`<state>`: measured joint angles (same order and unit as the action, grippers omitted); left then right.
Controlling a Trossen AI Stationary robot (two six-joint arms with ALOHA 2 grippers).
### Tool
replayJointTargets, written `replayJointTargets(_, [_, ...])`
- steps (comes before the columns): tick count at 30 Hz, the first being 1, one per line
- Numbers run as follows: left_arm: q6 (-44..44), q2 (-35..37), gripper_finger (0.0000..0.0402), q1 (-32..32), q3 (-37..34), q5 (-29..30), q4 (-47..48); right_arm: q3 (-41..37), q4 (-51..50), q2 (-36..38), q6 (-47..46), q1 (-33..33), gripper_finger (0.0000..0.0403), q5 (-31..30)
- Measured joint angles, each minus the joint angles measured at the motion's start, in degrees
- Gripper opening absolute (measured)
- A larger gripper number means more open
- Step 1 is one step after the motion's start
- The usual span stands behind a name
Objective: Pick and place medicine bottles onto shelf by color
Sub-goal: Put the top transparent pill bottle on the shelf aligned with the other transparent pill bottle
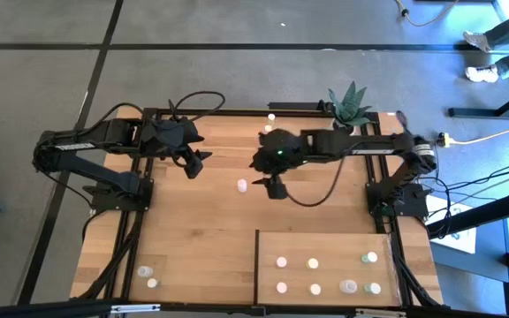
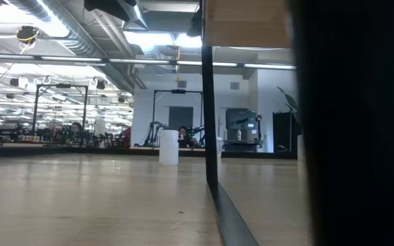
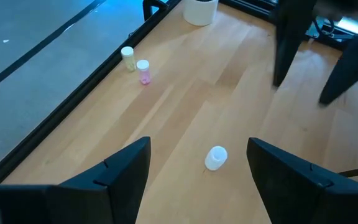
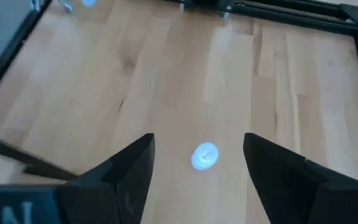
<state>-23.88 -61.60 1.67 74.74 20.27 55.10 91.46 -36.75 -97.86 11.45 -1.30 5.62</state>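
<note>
High view: you look straight down on a planked wooden tabletop [image 1: 193, 230] framed in black rails, standing on a grey floor crossed by dark seams. At the table's near left corner, two small bottles [image 1: 148, 276] sit close together. Farther back on that side, the left gripper [image 1: 198, 163] hovers over bare wood with its fingers spread and nothing between them; its wrist camera shows a white bottle [image 3: 215, 157] on the planks ahead of the open fingers, and a pale yellow bottle [image 3: 128, 58] and a pink bottle [image 3: 143, 71] standing side by side near the table's edge. Toward the middle you see that lone white bottle [image 1: 241, 185] standing apart from both arms. Just to its right, the right gripper [image 1: 275, 186] hangs above the table, fingers wide and empty; its wrist view looks down on a blurred whitish bottle [image 4: 204, 155] on the wood between the fingers' tips. At the back rail stands a potted green plant [image 1: 350, 104]. In the near right corner lies the shelf [image 1: 325, 243], a paler panel with a thin dark edge, carrying about eight bottles in two rows, the rightmost ones greenish. At table height, a white bottle [image 2: 169, 146] stands on the boards before a long, brightly lit workshop hall.
</note>
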Motion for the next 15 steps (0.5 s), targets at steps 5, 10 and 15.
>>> replayJointTargets(5, [0.0, 0.0, 0.0259, 0.0, 0.0, 0.0, 0.8, 0.0, 1.4, -5.1, 1.2, 0.0, 0.0250, 0.0])
replayJointTargets(10, [0.0, 0.0, 0.0259, 0.0, 0.0, 0.0, 2.2, -0.1, 2.7, -10.0, 1.9, 0.0, 0.0250, -0.1])
replayJointTargets(15, [-0.1, 0.0, 0.0259, 0.0, 0.0, 0.0, 2.4, -0.1, 6.2, -14.0, 2.6, 0.0, 0.0250, -2.6])
